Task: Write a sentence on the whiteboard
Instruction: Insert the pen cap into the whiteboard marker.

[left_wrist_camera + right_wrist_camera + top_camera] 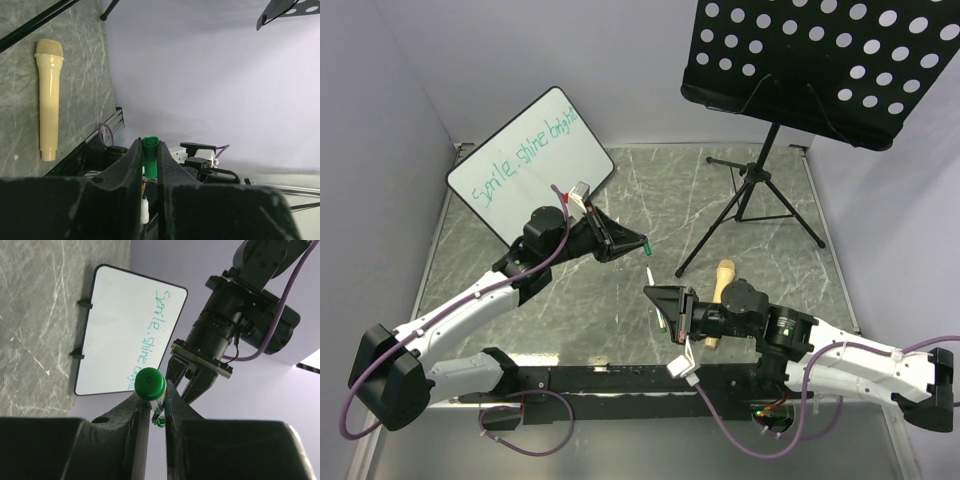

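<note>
sentence [525, 153]: "Smile, shine bright" | teal handwriting | on whiteboard [542, 188]

A: Top cam?
B: Fixed, above & behind the arms, looking down on the whole table [660, 190]. Far off, bases at btm edge.
A: L wrist?
B: Sits behind its own fingers [125, 170], v. close on the cap [150, 150] btwn them. Faces mic [49, 100] & wall. View's rolled, table runs up the left side.
A: R wrist?
B: Same setup, close on marker [150, 383], facing board [120, 330] & left arm [235, 325].
A: Overlap?
B: Top + L wrist share mic & stand [730, 95]. Top + R wrist share board & left arm.
</note>
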Robot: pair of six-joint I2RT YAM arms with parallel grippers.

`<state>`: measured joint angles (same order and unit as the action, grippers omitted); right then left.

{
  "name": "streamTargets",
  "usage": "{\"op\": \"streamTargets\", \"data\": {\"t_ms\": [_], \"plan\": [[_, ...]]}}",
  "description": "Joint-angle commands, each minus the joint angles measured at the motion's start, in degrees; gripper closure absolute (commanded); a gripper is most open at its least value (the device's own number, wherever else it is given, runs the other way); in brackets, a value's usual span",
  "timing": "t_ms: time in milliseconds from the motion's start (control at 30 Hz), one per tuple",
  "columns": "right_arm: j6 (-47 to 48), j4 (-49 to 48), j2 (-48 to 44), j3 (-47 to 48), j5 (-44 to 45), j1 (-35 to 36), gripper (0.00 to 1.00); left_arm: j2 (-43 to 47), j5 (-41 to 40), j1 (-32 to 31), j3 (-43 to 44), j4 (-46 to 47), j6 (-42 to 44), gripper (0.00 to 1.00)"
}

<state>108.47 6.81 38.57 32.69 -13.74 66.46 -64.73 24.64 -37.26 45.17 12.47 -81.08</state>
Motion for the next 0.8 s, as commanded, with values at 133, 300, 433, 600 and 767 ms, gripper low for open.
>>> {"op": "streamTargets", "data": {"t_ms": [133,300,433,600,767], "plan": [[0.26,-1.98,0.63,2.73,0.11,-1.68,1.00,2.06,-0.04,0.25,0.19,-1.57,1.71,0.99],[0.34,-2.94,1.25,2.82,-0.32,-2.21,1.00,1.54,1.11,0.17,0.01,-1.05,1.80,0.99],[0.52,-3.38,1.51,2.73,-0.50,-2.29,1.00,1.27,1.20,0.17,0.36,-2.01,2.33,0.99],[0.52,-2.94,1.51,3.26,-0.41,-2.30,1.00,1.27,0.93,0.52,0.36,-2.62,3.03,0.99],[0.70,-2.59,1.42,3.44,-0.68,-2.30,1.00,1.01,1.37,0.87,0.36,-2.80,3.47,0.99]]}}
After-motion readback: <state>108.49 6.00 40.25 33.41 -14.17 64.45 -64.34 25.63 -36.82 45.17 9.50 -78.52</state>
